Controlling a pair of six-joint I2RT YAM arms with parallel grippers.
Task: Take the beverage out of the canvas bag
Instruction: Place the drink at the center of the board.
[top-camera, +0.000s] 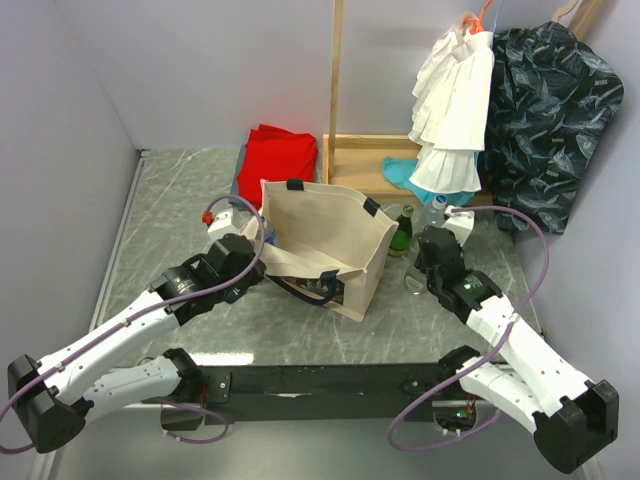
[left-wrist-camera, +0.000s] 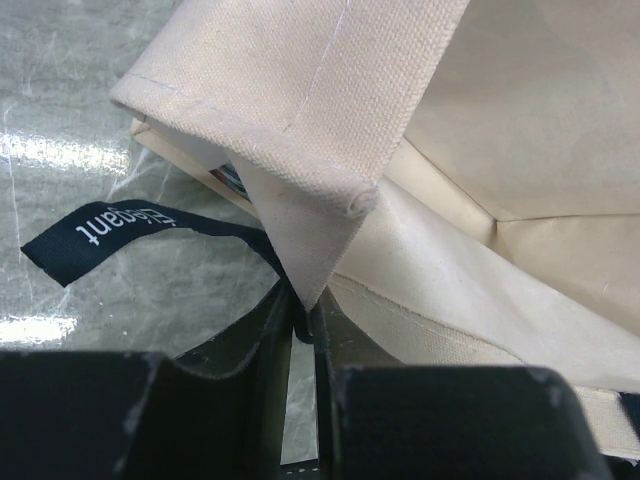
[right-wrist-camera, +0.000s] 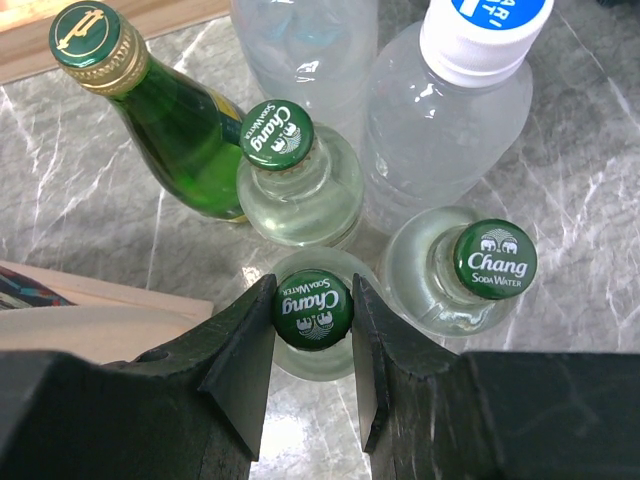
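The beige canvas bag (top-camera: 320, 240) stands open at the table's middle, with navy strap handles (left-wrist-camera: 100, 225). My left gripper (top-camera: 262, 245) is shut on the bag's folded rim corner (left-wrist-camera: 300, 100); its jaws (left-wrist-camera: 303, 315) pinch the canvas. To the right of the bag, my right gripper (top-camera: 418, 272) is shut on the green cap of a clear Chang soda water bottle (right-wrist-camera: 312, 310) that stands on the table, outside the bag. Two more Chang bottles (right-wrist-camera: 278, 135) (right-wrist-camera: 495, 260), a green glass bottle (right-wrist-camera: 170, 100) and two plastic water bottles (right-wrist-camera: 450, 100) stand close behind it. The bag's inside is partly in view.
A red folded cloth (top-camera: 280, 155) lies behind the bag. A wooden rack base (top-camera: 365, 160) stands at the back, with white clothes (top-camera: 455, 100) and a dark patterned shirt (top-camera: 545, 110) hanging at the back right. Walls close in both sides.
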